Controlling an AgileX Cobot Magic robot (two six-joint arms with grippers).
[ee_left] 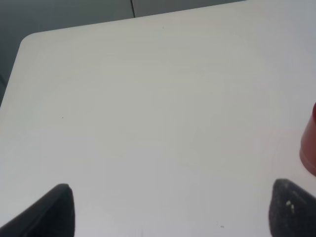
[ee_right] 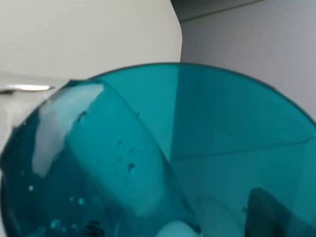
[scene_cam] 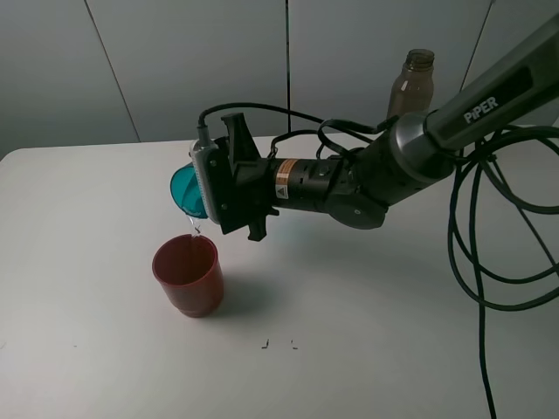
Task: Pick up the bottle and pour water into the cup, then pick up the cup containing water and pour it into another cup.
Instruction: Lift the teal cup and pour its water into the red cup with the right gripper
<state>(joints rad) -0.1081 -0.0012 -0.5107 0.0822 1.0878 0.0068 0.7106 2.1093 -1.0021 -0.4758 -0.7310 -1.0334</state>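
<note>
My right gripper (scene_cam: 208,188) reaches across to the left and is shut on the teal-blue cup (scene_cam: 184,190). It holds the cup tipped on its side above the red-brown cup (scene_cam: 187,275). A thin stream of water (scene_cam: 192,227) runs from the teal rim towards the red cup. The teal cup (ee_right: 197,148) fills the right wrist view, with droplets inside. The grey-brown bottle (scene_cam: 410,80) stands upright at the back right, partly behind the arm. My left gripper (ee_left: 170,210) is open and empty over bare table, with the red cup (ee_left: 310,143) at the frame's edge.
Black cables (scene_cam: 489,244) loop over the right side of the white table (scene_cam: 87,218). Two small dark marks (scene_cam: 266,343) lie near the front. Grey wall panels stand behind the table's far edge.
</note>
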